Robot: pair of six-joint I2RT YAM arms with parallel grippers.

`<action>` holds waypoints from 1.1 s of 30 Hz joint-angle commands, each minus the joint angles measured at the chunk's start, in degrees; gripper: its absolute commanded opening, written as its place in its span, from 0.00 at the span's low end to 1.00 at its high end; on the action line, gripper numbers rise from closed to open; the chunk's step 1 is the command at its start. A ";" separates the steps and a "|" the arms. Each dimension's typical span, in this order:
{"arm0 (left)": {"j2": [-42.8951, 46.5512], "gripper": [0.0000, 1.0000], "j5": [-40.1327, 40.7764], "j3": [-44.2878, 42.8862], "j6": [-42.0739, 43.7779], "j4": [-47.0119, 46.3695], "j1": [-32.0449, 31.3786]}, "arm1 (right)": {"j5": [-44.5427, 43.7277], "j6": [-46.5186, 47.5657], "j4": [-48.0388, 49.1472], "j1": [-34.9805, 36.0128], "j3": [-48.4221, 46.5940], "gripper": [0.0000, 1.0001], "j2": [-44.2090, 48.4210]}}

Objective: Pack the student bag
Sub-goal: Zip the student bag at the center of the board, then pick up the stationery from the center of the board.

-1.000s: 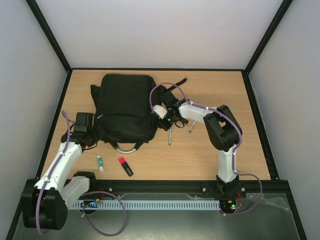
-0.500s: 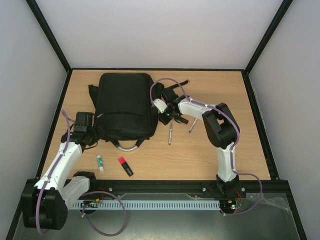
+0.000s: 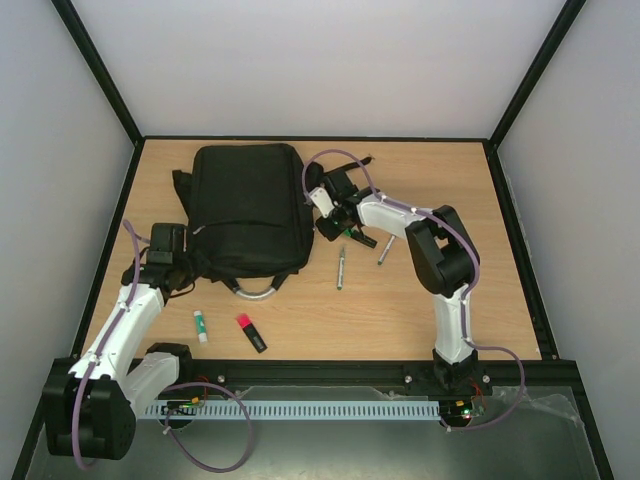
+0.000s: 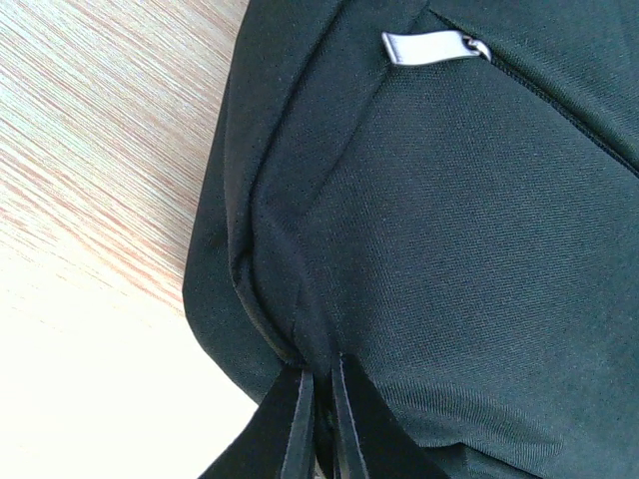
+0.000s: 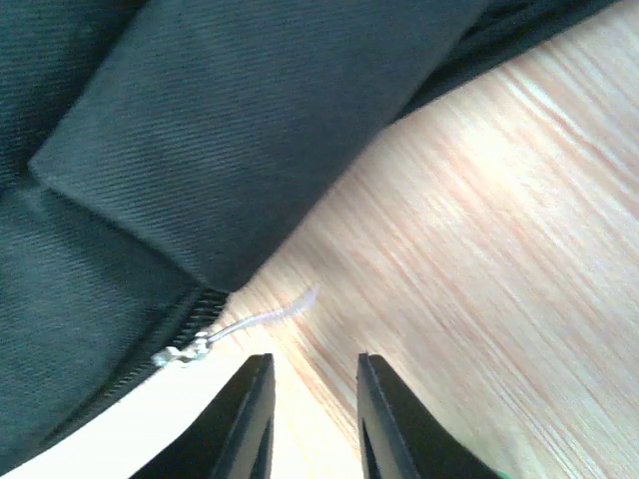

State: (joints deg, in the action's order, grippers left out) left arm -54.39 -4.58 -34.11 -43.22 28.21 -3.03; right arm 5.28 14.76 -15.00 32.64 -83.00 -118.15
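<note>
The student bag point(image 3: 245, 205) is a large black backpack lying flat at the back left of the table, its grey curved handle point(image 3: 255, 291) toward the front. My left gripper point(image 3: 192, 266) is at the bag's front left corner; in the left wrist view it point(image 4: 319, 404) is shut on a fold of the black fabric point(image 4: 449, 249), below a grey zipper tab point(image 4: 429, 47). My right gripper point(image 3: 326, 230) is by the bag's right edge. In the right wrist view it point(image 5: 315, 399) is open and empty over the wood, just short of a zipper pull with a pale cord point(image 5: 250, 324).
A glue stick point(image 3: 201, 325) and a red-capped marker point(image 3: 251, 333) lie in front of the bag. Two pens point(image 3: 341, 268) point(image 3: 383, 250) lie right of it, near the right arm. Black frame rails border the table.
My right gripper has moved back and left along the bag's right edge. The bag has shifted slightly backward and leftward. The left arm has stayed put.
</note>
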 commanded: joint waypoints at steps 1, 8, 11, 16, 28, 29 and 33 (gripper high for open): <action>1.05 0.02 -1.38 -0.50 1.88 -0.07 0.75 | -2.53 -1.65 -0.37 -1.09 0.80 0.26 4.79; 2.94 0.02 -5.74 0.63 2.32 0.05 0.74 | 2.30 -4.72 -3.18 -1.09 3.74 0.97 17.15; 4.57 0.02 -7.41 1.49 2.49 0.21 0.30 | 5.01 -8.20 -6.77 -1.05 3.27 1.00 21.32; 5.82 0.04 -7.90 1.72 2.99 0.96 -2.61 | 9.14 -7.62 -18.59 -1.09 -2.16 1.00 22.02; 1.96 0.15 -8.26 -0.64 2.98 1.70 -14.17 | 7.94 -4.56 -8.35 -1.37 16.42 1.00 43.61; 2.21 0.23 -7.97 -1.29 3.82 2.51 -14.17 | 7.99 -4.49 -9.55 -1.54 16.01 1.00 43.86; 2.95 0.71 -4.66 -3.94 5.96 6.00 -14.07 | 6.72 -3.40 -8.88 -1.79 18.62 1.00 47.21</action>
State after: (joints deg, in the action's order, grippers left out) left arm -52.27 -11.88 -34.09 -40.05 30.70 -17.15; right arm 12.40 9.89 -23.24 31.22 -66.83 -73.21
